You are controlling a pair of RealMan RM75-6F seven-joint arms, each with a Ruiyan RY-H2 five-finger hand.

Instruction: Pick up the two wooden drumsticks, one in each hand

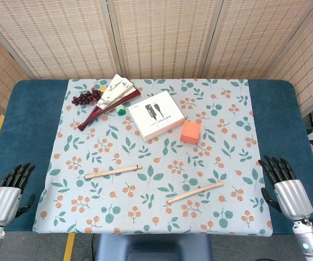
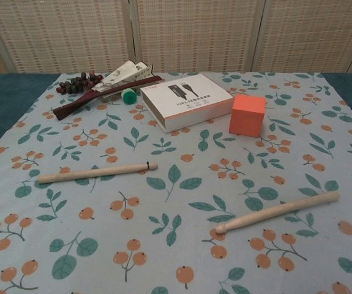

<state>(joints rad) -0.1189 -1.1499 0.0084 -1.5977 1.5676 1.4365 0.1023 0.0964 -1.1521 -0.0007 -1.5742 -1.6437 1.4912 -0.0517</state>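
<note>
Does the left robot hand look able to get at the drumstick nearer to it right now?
Probably yes. The left robot hand is open at the table's edge, and only bare cloth lies between it and the left drumstick. The box and other clutter sit farther back.

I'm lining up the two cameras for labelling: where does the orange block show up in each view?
Head view: the orange block sits right of centre, in the upper half, on the leaf-print cloth.
Chest view: the orange block sits right of centre, near the top of the cloth.
Shared landmark: the white box lies just to the block's left in both views.
</note>
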